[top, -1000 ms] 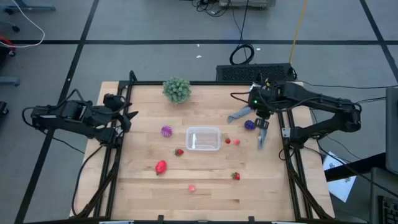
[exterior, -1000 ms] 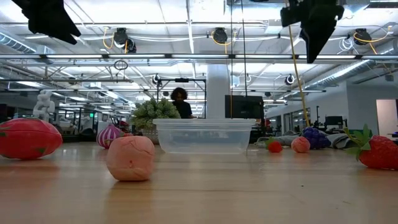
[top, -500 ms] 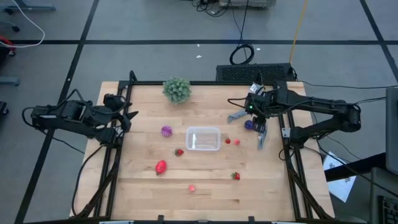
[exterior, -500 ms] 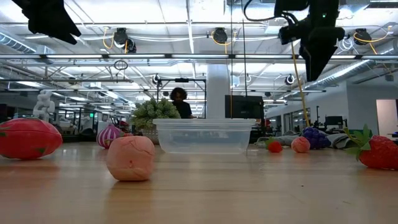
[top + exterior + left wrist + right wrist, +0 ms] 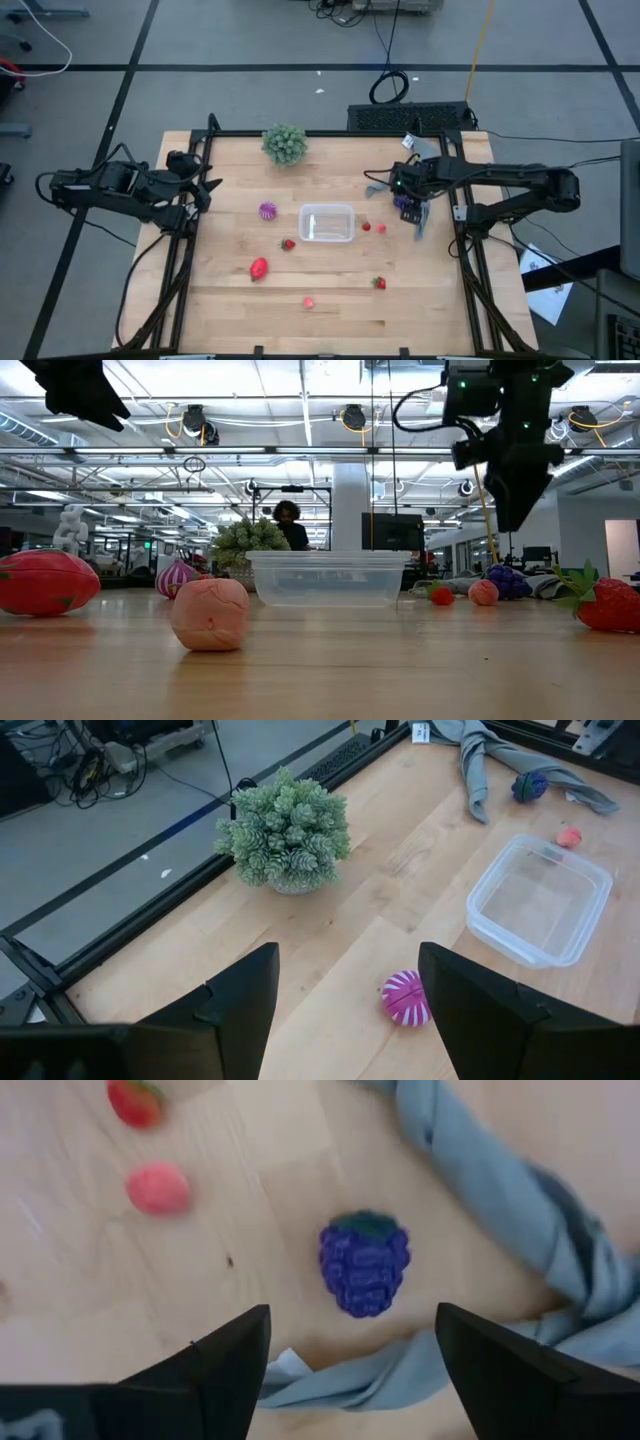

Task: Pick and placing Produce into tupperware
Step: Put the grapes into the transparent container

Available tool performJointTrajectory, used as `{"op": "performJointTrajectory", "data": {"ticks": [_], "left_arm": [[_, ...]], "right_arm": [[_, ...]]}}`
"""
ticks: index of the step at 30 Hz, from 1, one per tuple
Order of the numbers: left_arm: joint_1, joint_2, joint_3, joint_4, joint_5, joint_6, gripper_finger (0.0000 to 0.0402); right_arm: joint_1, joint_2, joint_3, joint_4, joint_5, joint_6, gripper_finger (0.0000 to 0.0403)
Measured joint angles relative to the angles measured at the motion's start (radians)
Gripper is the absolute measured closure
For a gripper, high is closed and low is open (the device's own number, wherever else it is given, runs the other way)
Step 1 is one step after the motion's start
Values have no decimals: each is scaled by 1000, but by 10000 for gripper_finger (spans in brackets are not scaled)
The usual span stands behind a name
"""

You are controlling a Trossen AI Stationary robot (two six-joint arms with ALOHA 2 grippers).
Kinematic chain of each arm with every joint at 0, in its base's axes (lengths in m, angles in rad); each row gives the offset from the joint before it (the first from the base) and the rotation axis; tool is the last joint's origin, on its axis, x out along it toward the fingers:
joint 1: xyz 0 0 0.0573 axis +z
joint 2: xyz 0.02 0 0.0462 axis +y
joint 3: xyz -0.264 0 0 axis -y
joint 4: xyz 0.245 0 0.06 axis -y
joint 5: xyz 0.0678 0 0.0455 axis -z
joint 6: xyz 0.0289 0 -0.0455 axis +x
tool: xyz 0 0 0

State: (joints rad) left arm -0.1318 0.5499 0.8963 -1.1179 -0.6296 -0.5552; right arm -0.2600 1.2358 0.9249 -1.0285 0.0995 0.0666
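Note:
The clear tupperware [image 5: 327, 222] stands at the table's middle with nothing in it. Around it lie the produce: a spiky magenta ball [image 5: 267, 210], a big red piece [image 5: 259, 268], small strawberries [image 5: 288, 243] [image 5: 379, 283], pink pieces [image 5: 308, 301] [image 5: 380, 228], and a purple grape cluster [image 5: 365, 1267] resting flat on the wood. My right gripper [image 5: 352, 1325] hangs open above the grape cluster, pointing down, one finger on either side and clear of it. My left gripper [image 5: 345, 970] waits open and high over the table's left edge [image 5: 205, 185].
A grey cloth [image 5: 500, 1190] lies crumpled around the grape cluster, on its far and right sides, with a strip down the right. A green bushy plant [image 5: 285, 143] stands at the far edge. Black frame rails [image 5: 185, 270] run along the table's sides.
My right gripper has come down toward the grape cluster, still pointing downward. No produce has moved, and the tupperware stands where it was.

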Motion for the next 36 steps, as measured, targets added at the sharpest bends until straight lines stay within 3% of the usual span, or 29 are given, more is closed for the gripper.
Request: {"op": "performJointTrajectory", "data": {"ticks": [19, 36], "left_arm": [[0, 0, 0, 0, 0, 1, 158], [0, 0, 0, 0, 1, 1, 158]], "right_arm": [[0, 0, -159, 255, -27, -16, 128], [-28, -2, -211, 332, -18, -53, 128]]}}
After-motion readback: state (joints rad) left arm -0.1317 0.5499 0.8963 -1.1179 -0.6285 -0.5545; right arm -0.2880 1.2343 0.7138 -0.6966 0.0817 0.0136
